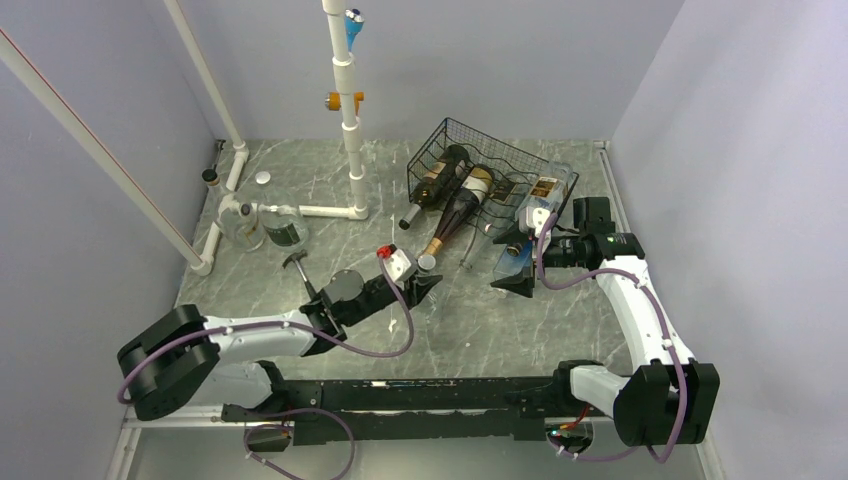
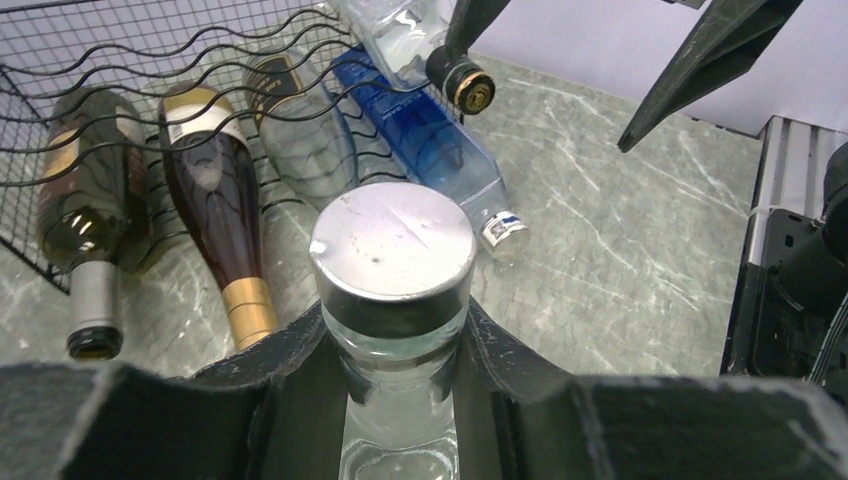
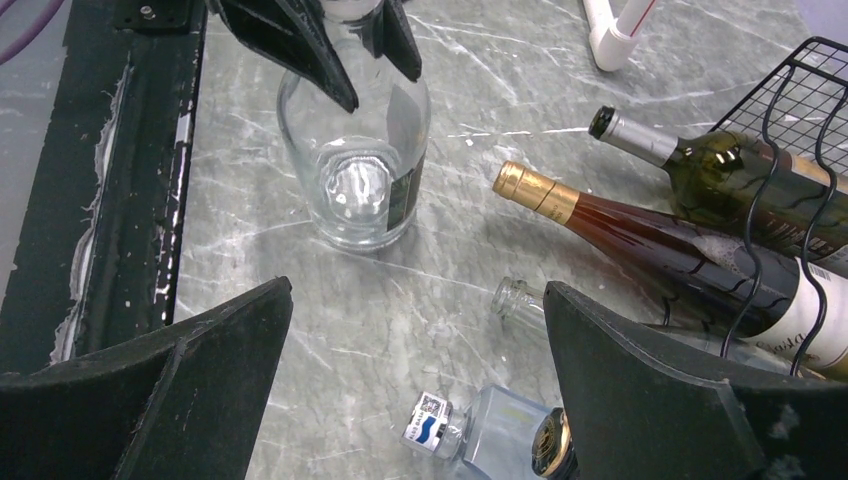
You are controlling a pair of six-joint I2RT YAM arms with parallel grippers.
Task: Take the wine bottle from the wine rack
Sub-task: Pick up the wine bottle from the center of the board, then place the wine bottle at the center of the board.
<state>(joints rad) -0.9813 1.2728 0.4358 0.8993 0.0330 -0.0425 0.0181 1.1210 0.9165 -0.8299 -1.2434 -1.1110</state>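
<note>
Left jaws pinch the neck of a clear bottle [image 2: 392,250] below its silver cap. The bottle is upright on the desk [image 1: 560,320], outside the wine rack [image 2: 80,60] and near its open front. Right jaws are spread wide on either side of a capped bottle [image 2: 462,82] lying in the rack. A green bottle [image 2: 85,220] and a dark bottle [image 2: 215,190] lie in the rack's lower row.
</note>
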